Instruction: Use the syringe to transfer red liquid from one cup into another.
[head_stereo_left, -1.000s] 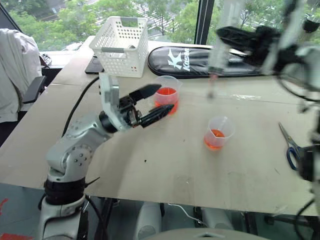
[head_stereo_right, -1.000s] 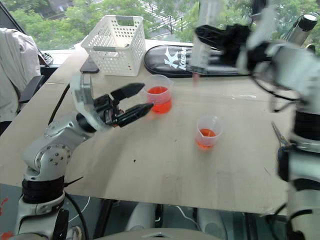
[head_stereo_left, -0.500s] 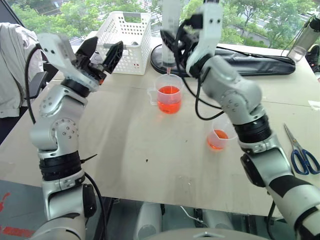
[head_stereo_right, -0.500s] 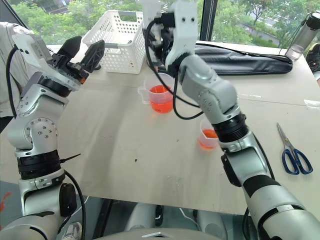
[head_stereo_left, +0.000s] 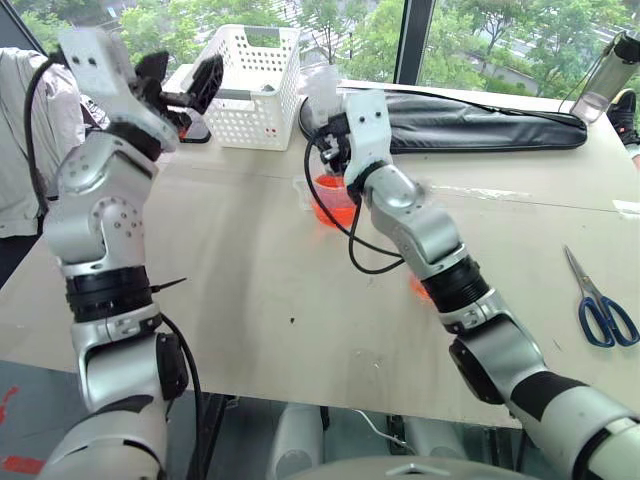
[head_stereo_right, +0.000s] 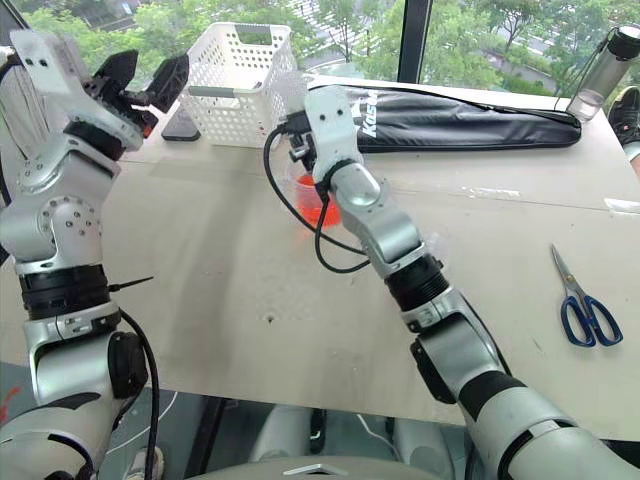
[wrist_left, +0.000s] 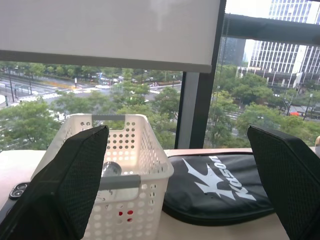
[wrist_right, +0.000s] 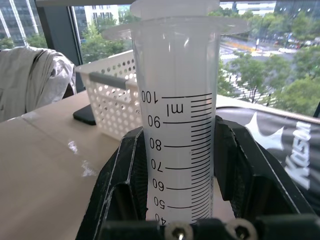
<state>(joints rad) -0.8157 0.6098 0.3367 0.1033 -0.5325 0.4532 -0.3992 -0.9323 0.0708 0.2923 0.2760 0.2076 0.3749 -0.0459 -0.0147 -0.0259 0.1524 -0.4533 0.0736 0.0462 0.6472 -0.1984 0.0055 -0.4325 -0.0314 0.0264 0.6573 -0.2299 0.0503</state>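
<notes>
R gripper (wrist_right: 180, 200) clamped on syringe (wrist_right: 175, 130), upright over handled cup (head_stereo_left: 335, 200) at table 12 o'clock, prob to draw red liquid (head_stereo_left: 333, 205) | L gripper (head_stereo_left: 180, 85) fingers apart, raised clear at 10 o'clock | small cup (head_stereo_left: 418, 288) behind R arm

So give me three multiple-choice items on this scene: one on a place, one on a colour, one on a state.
1. Where do the scissors lie?
A. in the white basket
B. on the table near its right edge
C. on the black bag

2. What colour is the liquid in the handled cup?
A. orange-red
B. blue
C. green

3. How does the left pincer stand?
A. shut on the syringe
B. shut on a cup
C. open and empty

Key: 1 B, they rest on the bare board by the right edge; 2 A, orange-red shows through the clear wall; 3 C, its fingers stand wide apart with nothing between, while the right pincer grips the syringe.
</notes>
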